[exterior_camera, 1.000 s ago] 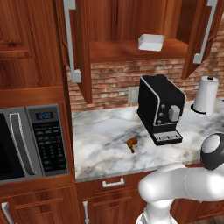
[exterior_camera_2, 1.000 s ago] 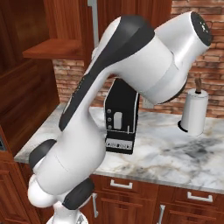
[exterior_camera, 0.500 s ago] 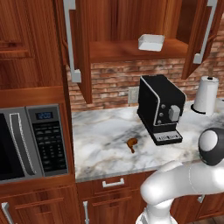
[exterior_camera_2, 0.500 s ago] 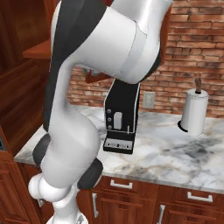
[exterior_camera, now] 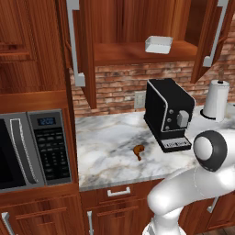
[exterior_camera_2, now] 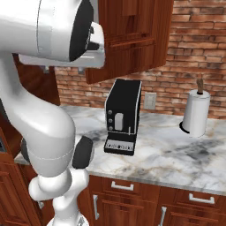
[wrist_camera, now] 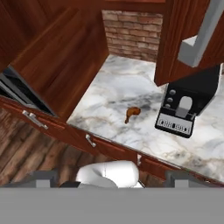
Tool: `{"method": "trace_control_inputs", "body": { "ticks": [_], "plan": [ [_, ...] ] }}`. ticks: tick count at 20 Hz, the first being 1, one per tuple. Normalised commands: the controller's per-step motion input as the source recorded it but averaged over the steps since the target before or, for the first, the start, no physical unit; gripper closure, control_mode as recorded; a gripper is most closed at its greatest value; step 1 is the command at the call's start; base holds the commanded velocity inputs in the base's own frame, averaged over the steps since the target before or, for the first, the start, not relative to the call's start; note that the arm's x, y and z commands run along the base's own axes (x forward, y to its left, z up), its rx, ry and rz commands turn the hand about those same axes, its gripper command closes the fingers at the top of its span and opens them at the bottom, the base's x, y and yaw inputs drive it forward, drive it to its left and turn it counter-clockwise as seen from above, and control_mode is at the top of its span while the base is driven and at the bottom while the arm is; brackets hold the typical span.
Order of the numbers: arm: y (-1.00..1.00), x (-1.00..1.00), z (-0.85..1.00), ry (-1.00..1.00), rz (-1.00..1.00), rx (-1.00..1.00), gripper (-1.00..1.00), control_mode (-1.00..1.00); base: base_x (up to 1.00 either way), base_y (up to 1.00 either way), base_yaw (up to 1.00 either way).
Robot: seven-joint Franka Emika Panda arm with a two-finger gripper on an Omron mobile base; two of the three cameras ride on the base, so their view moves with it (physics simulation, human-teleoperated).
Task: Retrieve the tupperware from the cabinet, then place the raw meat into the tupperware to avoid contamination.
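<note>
- The tupperware point(exterior_camera: 158, 44), a small shallow white rectangular container, sits on the shelf of the open dark reddish-brown wooden wall cabinet point(exterior_camera: 137, 50), near the shelf's front edge; it looks empty, though its inside is hard to see from below.
- The raw meat point(exterior_camera: 138, 150), a tiny reddish-brown drumstick-shaped piece, lies bare on the marbled white stone surface point(exterior_camera: 105, 151), just left of the black box-shaped coffee machine point(exterior_camera: 167, 114) and well below the container.
- Risk: the cabinet doors hang open with long silver bar handles point(exterior_camera: 74, 41), so an arm swinging up could clip a door.
- Risk: a clumsy reach could push the light container deeper in or tip it off the shelf onto the coffee machine.
- Gripper: open and empty; the fingertips are spread wide apart at the bottom edge of the hand view.
</note>
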Motion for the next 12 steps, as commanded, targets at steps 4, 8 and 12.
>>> {"method": "trace_control_inputs", "body": {
  "ticks": [4,8,12],
  "plan": [
    [0.58,0.11,0.01,0.07,-0.11,-0.25,-1.0,-1.0,0.0,0.0,0.0],
    [0.61,0.12,-0.14,0.05,-0.12,-0.28,-1.0,-1.0,0.0,0.0,0.0],
    [0.58,0.19,-0.02,0.09,-0.1,-0.28,-1.0,-1.0,0.0,0.0,0.0]
  ]
}}
